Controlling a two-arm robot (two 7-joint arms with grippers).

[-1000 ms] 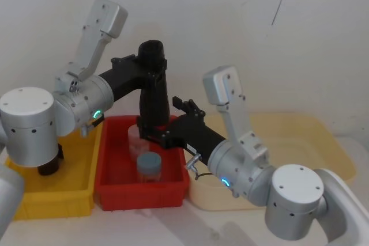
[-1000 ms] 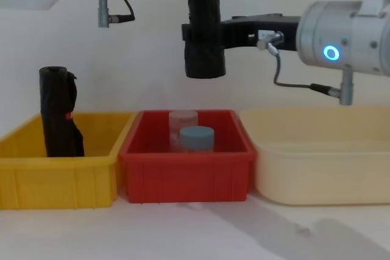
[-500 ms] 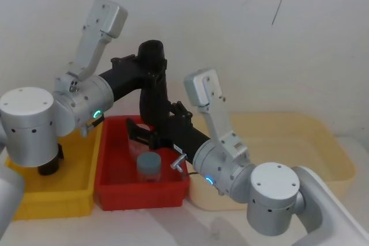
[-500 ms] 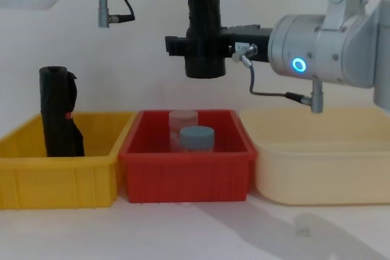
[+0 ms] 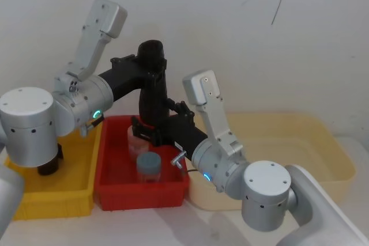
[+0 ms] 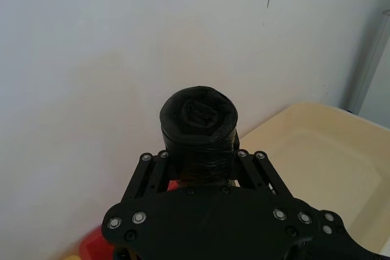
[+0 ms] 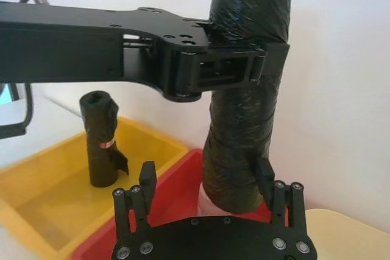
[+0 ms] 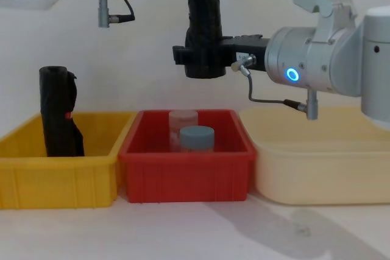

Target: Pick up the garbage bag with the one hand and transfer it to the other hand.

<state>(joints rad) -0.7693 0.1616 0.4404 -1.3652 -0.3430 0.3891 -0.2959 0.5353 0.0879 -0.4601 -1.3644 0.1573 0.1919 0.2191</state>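
— Right gripper (image 7: 206, 178) has swung in from the cream bin's (image 8: 317, 168) side over the last second. Its fingers (image 7: 147, 178) now straddle the lower end of the garbage bag (image 8: 204, 19).

— Closed on it yet?

— No. The fingers are spread wide: one stands clear of the roll, the other sits just beside it, and I can't tell whether it touches. The left gripper (image 5: 153, 74) is clamped tight round the upper part, holding the bag upright in the air above the red bin (image 8: 183, 175).

— So we're mid-handover.

— I'd say so: the pick-up is done, the transfer isn't. Next the right gripper should squeeze the roll firmly. Only then should the left one let go, or the bag drops onto the lidded jar (image 8: 196, 133) below.

— And the other roll?

— The red-marked roll (image 8: 58, 114) stands untouched near the yellow bin's (image 8: 61, 181) middle.
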